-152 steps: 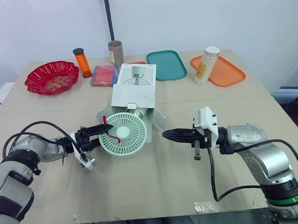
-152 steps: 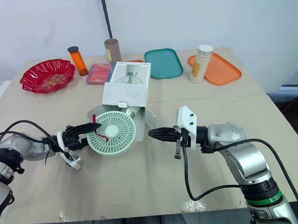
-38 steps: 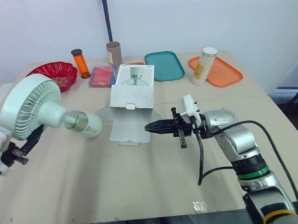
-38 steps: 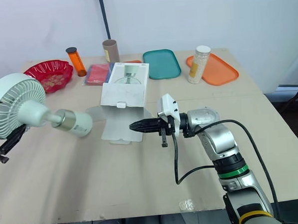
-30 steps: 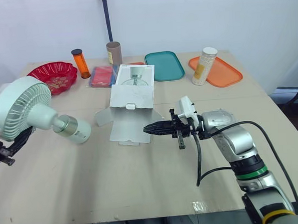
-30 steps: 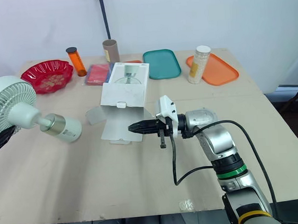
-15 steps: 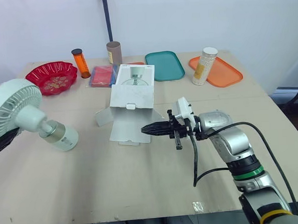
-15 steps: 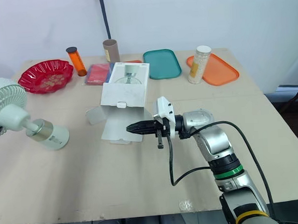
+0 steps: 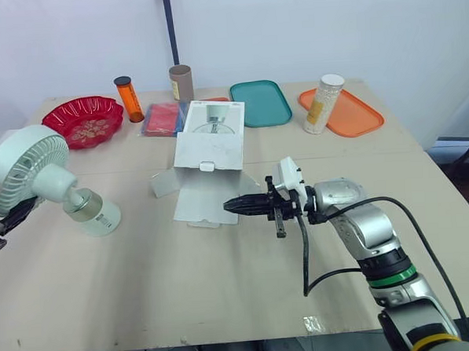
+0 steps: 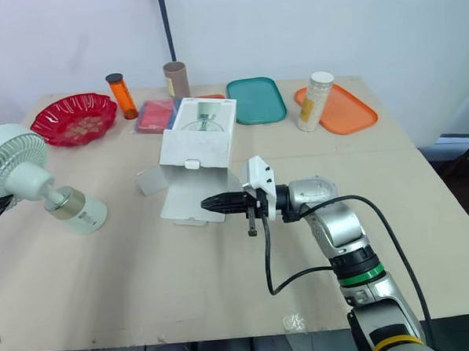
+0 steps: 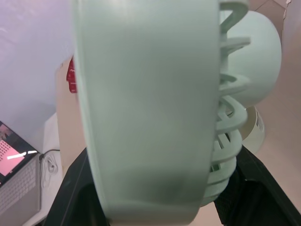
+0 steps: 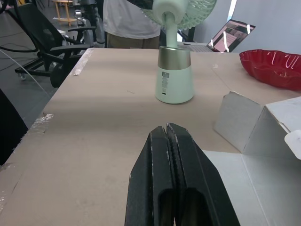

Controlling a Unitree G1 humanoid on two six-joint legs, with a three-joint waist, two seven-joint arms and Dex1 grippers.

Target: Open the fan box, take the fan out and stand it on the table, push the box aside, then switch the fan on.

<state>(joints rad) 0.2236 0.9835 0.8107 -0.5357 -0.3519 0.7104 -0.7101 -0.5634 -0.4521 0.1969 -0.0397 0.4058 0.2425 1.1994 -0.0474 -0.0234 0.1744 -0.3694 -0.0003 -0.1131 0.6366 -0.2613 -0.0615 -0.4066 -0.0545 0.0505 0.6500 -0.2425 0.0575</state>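
I now have the pale green plastic fan (image 9: 30, 169) lowered onto the table (image 9: 225, 294), left gripper (image 11: 160, 188) clenching it; right gripper (image 10: 209, 202), closed empty, pushes the white cardboard box (image 9: 209, 141) next.

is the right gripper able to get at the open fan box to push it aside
Probably yes. The right gripper, shut, points at the fan box with its tip by the near flap, and nothing lies between them. The fan is off to the left, out of the way.
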